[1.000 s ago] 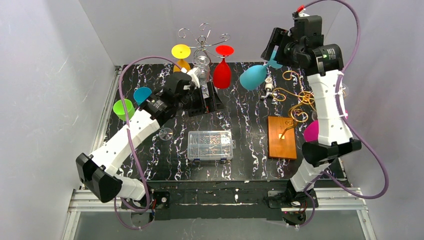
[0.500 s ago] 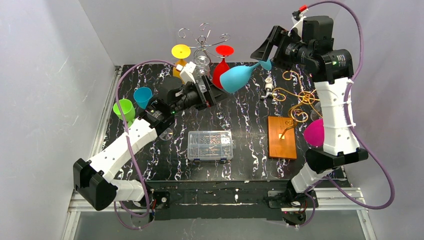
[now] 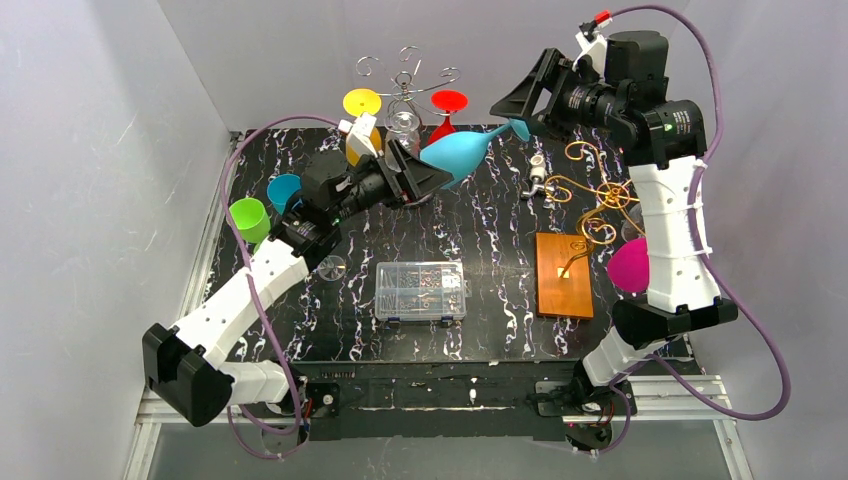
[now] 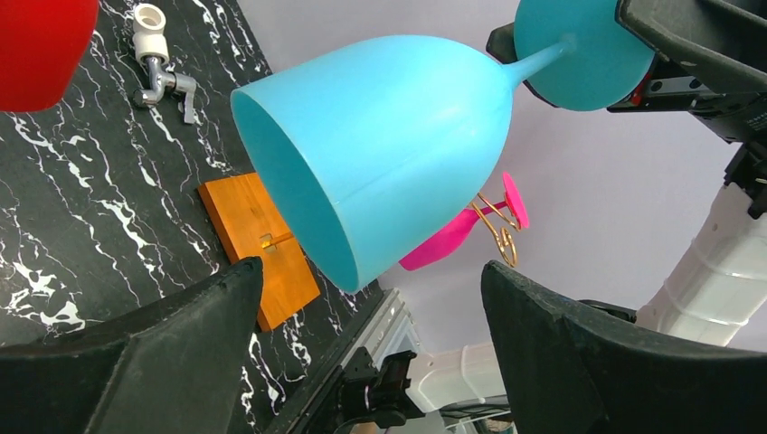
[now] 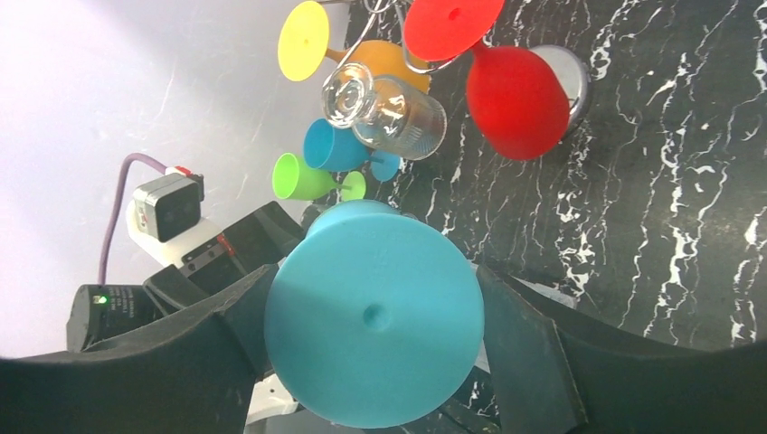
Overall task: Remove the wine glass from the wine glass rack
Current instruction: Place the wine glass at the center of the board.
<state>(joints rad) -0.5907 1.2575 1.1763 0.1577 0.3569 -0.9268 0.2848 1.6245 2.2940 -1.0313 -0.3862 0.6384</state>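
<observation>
A blue wine glass (image 3: 455, 152) hangs in the air, lying almost sideways above the back of the table. My right gripper (image 3: 520, 108) is shut on its round foot (image 5: 373, 312), with a finger at each edge. My left gripper (image 3: 425, 178) is open, raised and pointed at the bowl's mouth. In the left wrist view the bowl (image 4: 389, 136) sits just beyond my left gripper (image 4: 373, 271), and neither fingertip touches it. A wire rack (image 3: 405, 70) at the back holds red (image 3: 449, 100), yellow (image 3: 362, 102) and clear (image 3: 403, 125) glasses.
A gold wire rack (image 3: 595, 195) on a wooden base (image 3: 563, 275) stands at the right with a pink glass (image 3: 628, 265). A clear plastic box (image 3: 422, 290) lies mid-table. A green cup (image 3: 248, 215) and a blue cup (image 3: 284, 190) stand at the left.
My right arm has swung the blue glass leftward, bowl first. My left arm has risen and tilted up until its open jaws face the bowl.
</observation>
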